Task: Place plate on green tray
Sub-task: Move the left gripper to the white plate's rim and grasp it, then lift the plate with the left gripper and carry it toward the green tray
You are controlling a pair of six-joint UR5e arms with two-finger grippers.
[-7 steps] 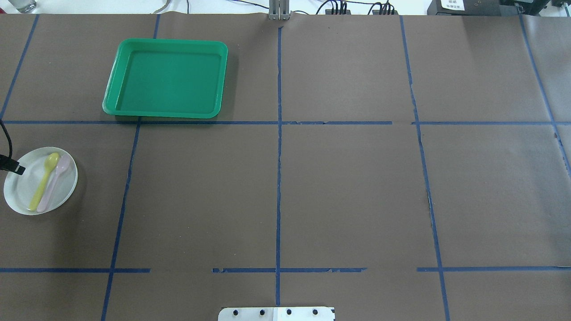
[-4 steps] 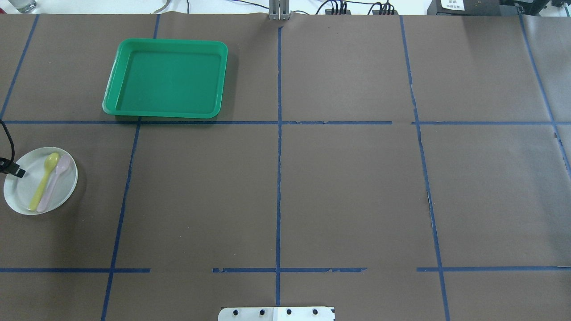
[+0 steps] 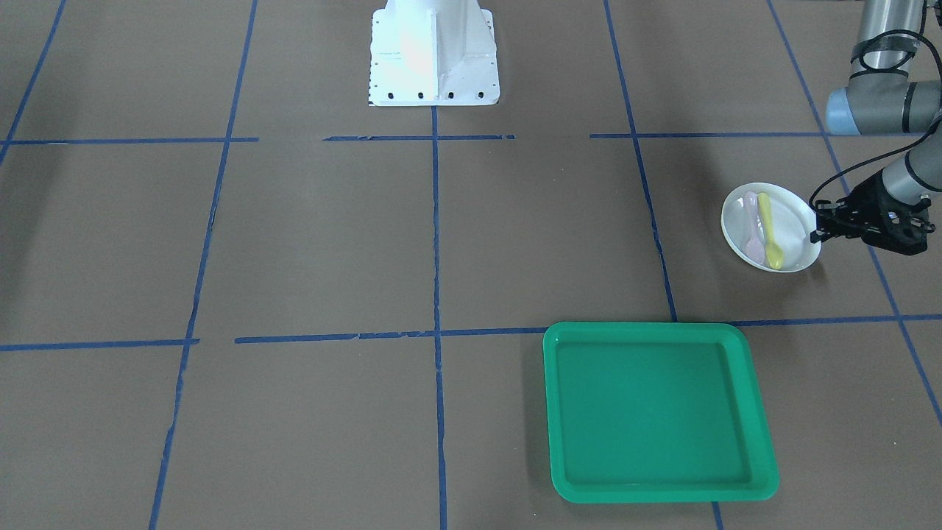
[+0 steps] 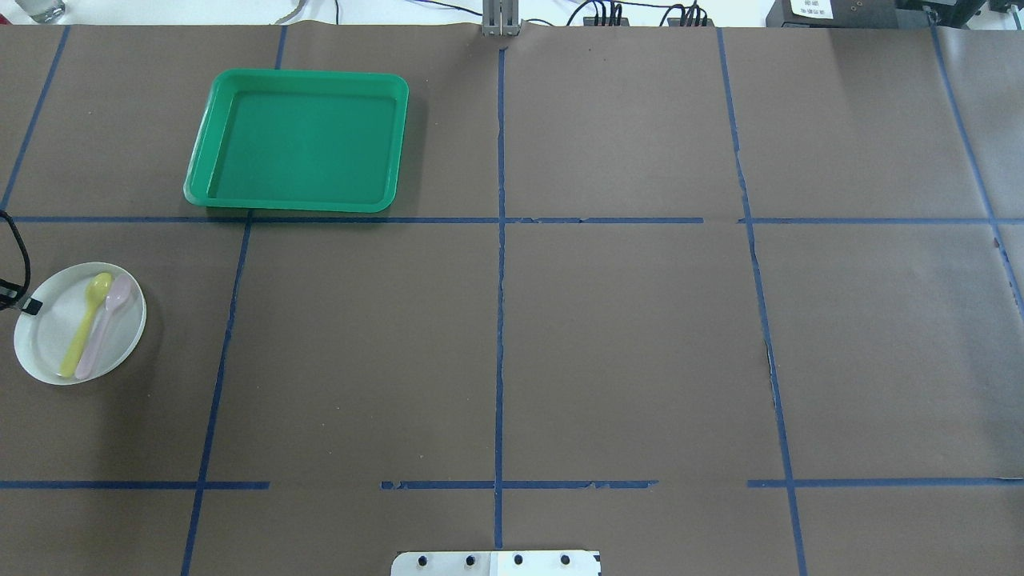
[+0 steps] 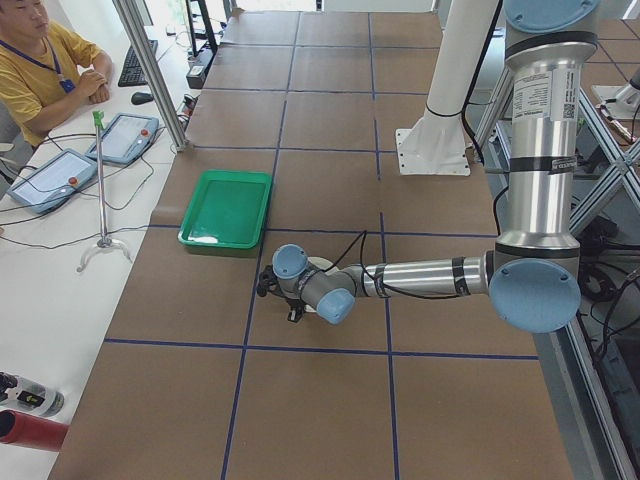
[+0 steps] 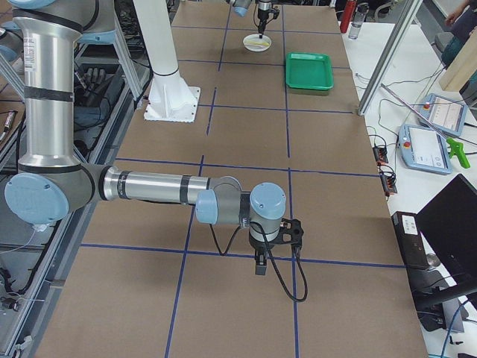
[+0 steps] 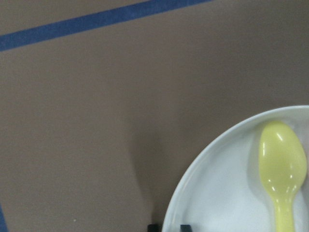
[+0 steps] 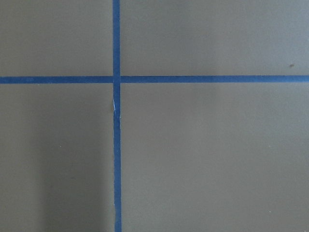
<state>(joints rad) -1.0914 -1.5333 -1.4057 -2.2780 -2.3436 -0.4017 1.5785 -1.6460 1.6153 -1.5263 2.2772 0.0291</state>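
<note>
The small white plate (image 4: 46, 346) sits at the table's left edge with a yellow spoon (image 4: 84, 324) and a pink spoon (image 4: 100, 336) lying in it. My left gripper (image 4: 30, 306) is at the plate's outer rim, and its fingers stand on either side of the rim in the left wrist view (image 7: 169, 226), shut on it. The green tray (image 4: 304, 74) lies empty farther back and to the right of the plate. My right gripper (image 6: 261, 265) shows only in the exterior right view, low over bare table, and I cannot tell its state.
The robot's white base plate (image 4: 496, 562) is at the near middle edge. Brown paper with blue tape lines (image 4: 500, 320) covers the table. An operator (image 5: 40, 60) sits beyond the far edge with tablets and a metal stand.
The plate with its spoons has shifted slightly to the right. My left gripper's tip has drawn a little to the left at the rim. The tray has not moved.
</note>
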